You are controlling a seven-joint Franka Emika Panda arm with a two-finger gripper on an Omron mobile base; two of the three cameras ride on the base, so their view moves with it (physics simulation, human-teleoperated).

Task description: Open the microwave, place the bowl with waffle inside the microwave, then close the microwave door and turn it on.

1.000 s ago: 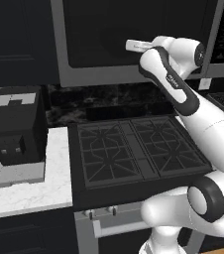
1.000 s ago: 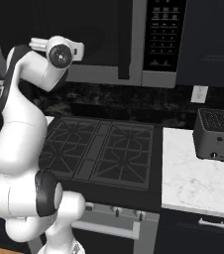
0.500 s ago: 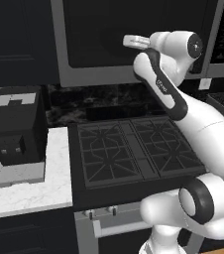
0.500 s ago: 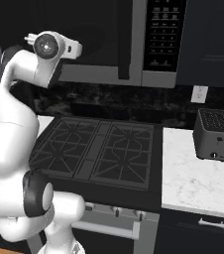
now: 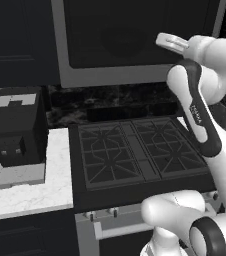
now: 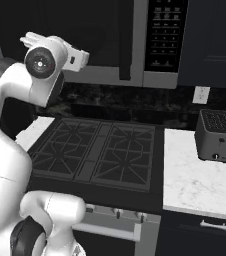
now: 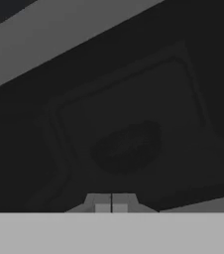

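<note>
Stove (image 5: pixel 135 150): nearest, between benches; coffee machine (image 5: pixel 16 125) left, toaster (image 6: pixel 216 135) right. Gripper (image 7: pixel 111 203): fingers pressed together, holding nothing, raised facing the door (image 5: pixel 135 35), likely to reach the keypad. Microwave (image 6: pixel 135 75): above the stove, door closed; keypad (image 6: pixel 165 32) right.

Shut microwave door (image 6: pixel 60 37) blocking cavity
</note>
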